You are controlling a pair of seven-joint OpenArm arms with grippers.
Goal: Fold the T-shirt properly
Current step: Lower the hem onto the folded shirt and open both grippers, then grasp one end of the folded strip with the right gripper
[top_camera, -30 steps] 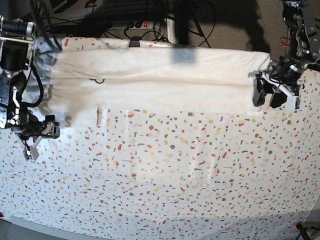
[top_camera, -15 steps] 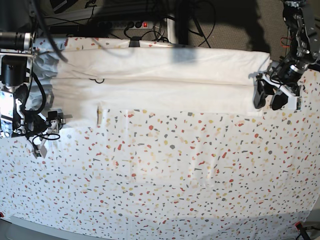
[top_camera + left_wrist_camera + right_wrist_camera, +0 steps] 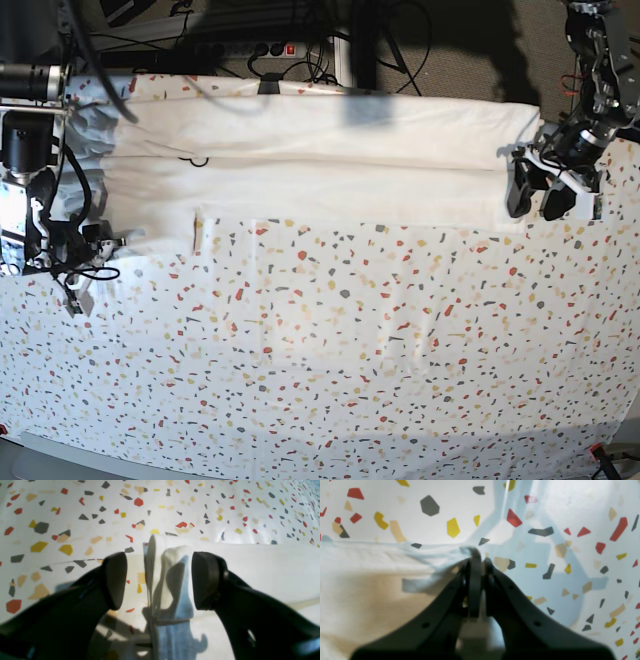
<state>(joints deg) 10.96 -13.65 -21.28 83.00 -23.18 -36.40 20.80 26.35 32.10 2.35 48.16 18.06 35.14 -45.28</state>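
Shirt: long folded strip. My right gripper pinches its corner for lifting; left gripper gapes, straddling the opposite hem.

A white tablecloth with small red, yellow, grey and black flecks covers the bench and shows some soft creases near its middle. Behind the far edge of the tablecloth a white power strip with a red switch lies on the floor, and black cables run just beside it.
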